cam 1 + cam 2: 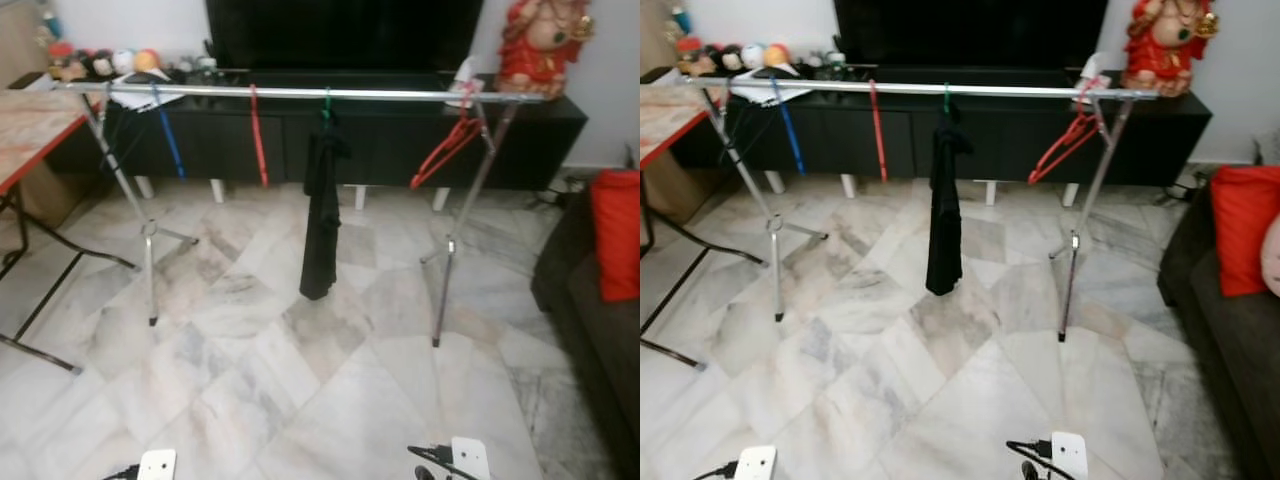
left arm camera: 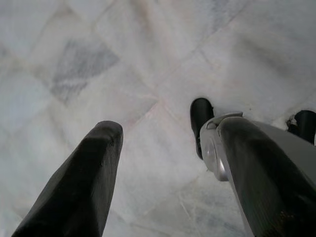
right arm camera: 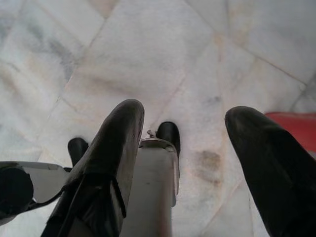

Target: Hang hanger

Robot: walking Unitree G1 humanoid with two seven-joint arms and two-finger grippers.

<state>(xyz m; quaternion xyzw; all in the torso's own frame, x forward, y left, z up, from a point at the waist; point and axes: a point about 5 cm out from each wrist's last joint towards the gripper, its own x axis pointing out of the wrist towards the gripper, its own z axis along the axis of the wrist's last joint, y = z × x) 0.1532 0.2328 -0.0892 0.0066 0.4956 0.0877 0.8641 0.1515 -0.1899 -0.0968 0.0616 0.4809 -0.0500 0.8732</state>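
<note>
— What do you count from your end?

— I see one clothes rack (image 1: 300,93) on the marble floor (image 1: 300,400), its rail in front of one black TV cabinet (image 1: 390,140). One black garment (image 1: 322,215) hangs mid-rail.

— Hangers?

— Four: blue hanger (image 1: 168,135), red hanger (image 1: 258,135), a green hanger (image 1: 326,103) carrying the garment, and one tilted red hanger (image 1: 445,150) by the right post.

— And the arms?

— I have both hanging low over the floor: left gripper (image 2: 168,148) fingers apart, right gripper (image 3: 185,143) fingers apart, each holding nothing.
</note>
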